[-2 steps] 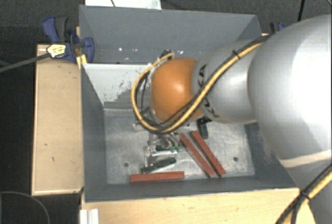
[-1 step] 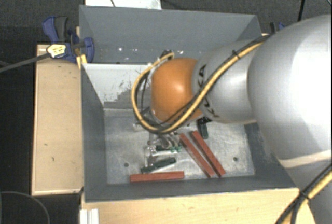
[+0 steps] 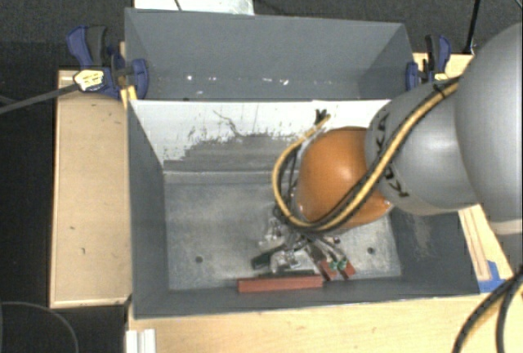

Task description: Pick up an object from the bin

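My gripper [image 3: 286, 249] is low in the bin near the front wall, its body showing just below the orange cover. A long reddish-brown flat bar [image 3: 280, 284] lies along the bin's front edge, directly in front of the gripper. Beside it to the right, small items with red and green parts [image 3: 337, 266] sit against the gripper. A small dark piece [image 3: 261, 261] lies just left of the gripper.
The arm with its orange cover and cables reaches in from the right and hides the bin's right centre. The bin's left half shows bare scuffed metal floor.
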You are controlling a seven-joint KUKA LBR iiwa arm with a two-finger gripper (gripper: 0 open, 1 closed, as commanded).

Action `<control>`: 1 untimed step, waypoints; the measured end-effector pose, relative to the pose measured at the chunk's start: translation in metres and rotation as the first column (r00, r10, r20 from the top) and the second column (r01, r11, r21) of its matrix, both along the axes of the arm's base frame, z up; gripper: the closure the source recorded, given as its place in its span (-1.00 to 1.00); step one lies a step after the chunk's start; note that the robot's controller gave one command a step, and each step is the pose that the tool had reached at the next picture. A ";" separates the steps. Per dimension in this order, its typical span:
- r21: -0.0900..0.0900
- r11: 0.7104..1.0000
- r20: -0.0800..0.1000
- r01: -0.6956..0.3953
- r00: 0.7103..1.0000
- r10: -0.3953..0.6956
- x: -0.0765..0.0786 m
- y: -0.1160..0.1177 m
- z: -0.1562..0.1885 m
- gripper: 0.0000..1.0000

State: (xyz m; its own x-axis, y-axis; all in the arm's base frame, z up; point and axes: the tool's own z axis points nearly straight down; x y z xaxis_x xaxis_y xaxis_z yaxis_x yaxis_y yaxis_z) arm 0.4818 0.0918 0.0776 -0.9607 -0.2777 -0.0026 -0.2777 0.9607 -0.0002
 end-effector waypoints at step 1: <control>0.000 1.000 0.000 0.002 1.000 -0.002 0.000 0.000 0.000 1.00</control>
